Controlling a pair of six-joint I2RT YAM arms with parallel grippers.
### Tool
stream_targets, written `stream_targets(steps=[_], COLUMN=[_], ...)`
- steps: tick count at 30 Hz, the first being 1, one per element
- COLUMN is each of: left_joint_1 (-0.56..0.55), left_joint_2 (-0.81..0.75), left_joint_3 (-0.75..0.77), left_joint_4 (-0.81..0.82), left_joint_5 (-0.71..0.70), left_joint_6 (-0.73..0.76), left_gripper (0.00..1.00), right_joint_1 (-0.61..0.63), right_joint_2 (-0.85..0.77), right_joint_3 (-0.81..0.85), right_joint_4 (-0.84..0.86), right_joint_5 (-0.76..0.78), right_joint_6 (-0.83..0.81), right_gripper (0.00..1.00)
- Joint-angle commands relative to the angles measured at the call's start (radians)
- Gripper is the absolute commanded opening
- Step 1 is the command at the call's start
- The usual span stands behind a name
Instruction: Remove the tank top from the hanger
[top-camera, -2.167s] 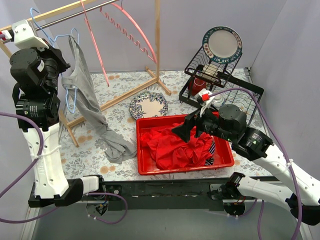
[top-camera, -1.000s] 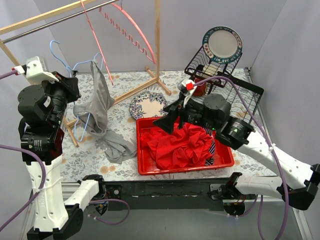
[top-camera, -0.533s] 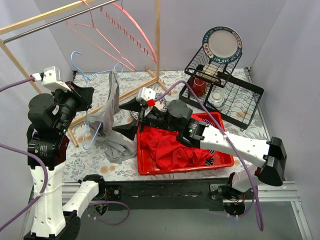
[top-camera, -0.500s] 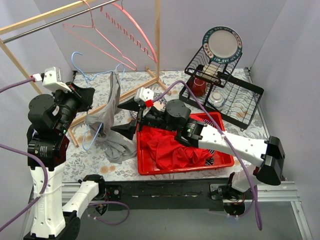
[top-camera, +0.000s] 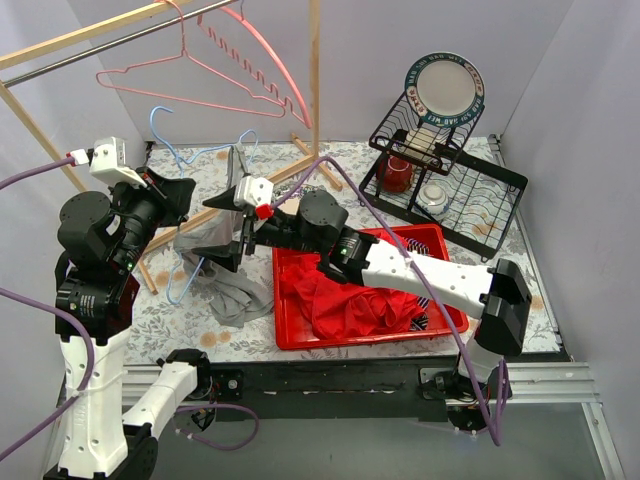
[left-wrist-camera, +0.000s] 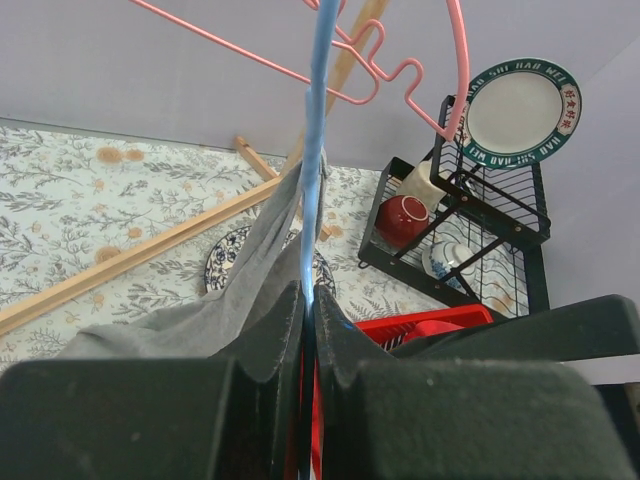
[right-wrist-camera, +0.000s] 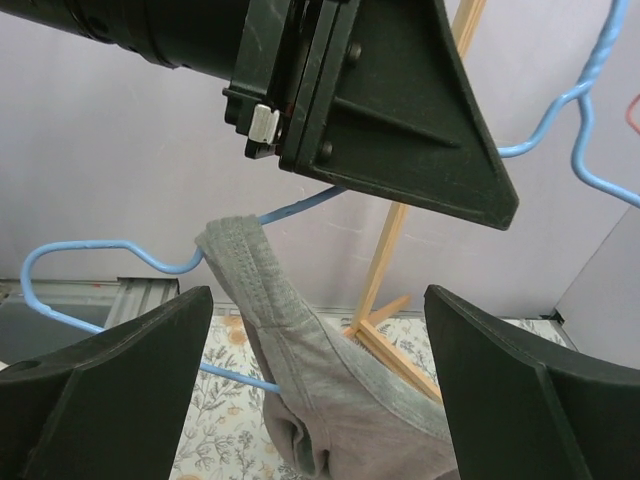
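Observation:
My left gripper is shut on the blue wire hanger and holds it above the table's left side. The grey tank top hangs from the hanger by a strap, its lower part bunched on the table. My right gripper is open, with one jaw on each side of the hanging cloth. In the left wrist view the jaws pinch the blue wire beside the grey cloth. In the right wrist view the strap loops over the hanger between my open fingers.
A red bin of red cloth sits under the right arm. A black dish rack with plates and a red cup stands at the back right. Pink hangers hang on the wooden clothes rail. A patterned plate lies near the rail's foot.
The left gripper has brought the blue hanger and tank top down off the rail toward the middle. The right arm has swung left from the red bin to the tank top.

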Motion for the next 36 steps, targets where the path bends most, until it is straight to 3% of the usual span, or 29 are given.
stream_targets(steps=[1,4,5,6,7,9,10,20,28,36], left_joint_1=[-0.008,-0.008,-0.008,-0.008,-0.008,-0.008,-0.008,-0.008,-0.008,-0.008], left_joint_2=[-0.003,-0.004,-0.004,-0.003,-0.001,0.003,0.005,0.074,0.103,0.089], left_joint_3=[0.023,0.022,0.023,0.022,0.022,0.025,0.022,0.008,-0.017,-0.055], left_joint_4=[0.027,0.029,0.031,0.031,0.032,0.04,0.044,0.133,0.176,0.198], left_joint_5=[0.024,0.028,0.027,0.025,0.024,0.017,0.005,-0.203,-0.214,-0.219], left_joint_6=[-0.016,-0.018,-0.019,-0.019,-0.019,-0.019,-0.018,0.01,-0.014,-0.03], left_gripper=[0.0,0.0,0.0,0.0,0.0,0.0,0.0,0.0,0.0,0.0], right_joint_1=[0.012,0.024,0.026,0.027,0.032,0.033,0.038,0.099,0.176,0.182], right_joint_2=[0.029,0.05,0.061,0.069,0.073,0.073,0.067,0.017,0.012,0.069], right_joint_3=[0.081,0.109,0.118,0.143,0.153,0.166,0.163,0.163,0.08,0.149], right_joint_4=[0.016,0.002,-0.005,-0.025,-0.039,-0.054,-0.054,-0.16,-0.122,-0.143], right_joint_5=[-0.023,-0.022,-0.028,-0.033,-0.037,-0.034,-0.027,-0.163,-0.13,-0.082], right_joint_6=[-0.019,-0.017,-0.019,-0.019,-0.016,-0.019,-0.023,-0.008,0.0,0.02], right_gripper=[0.93,0.85,0.73,0.68,0.5,0.32,0.03,0.01,0.01,0.01])
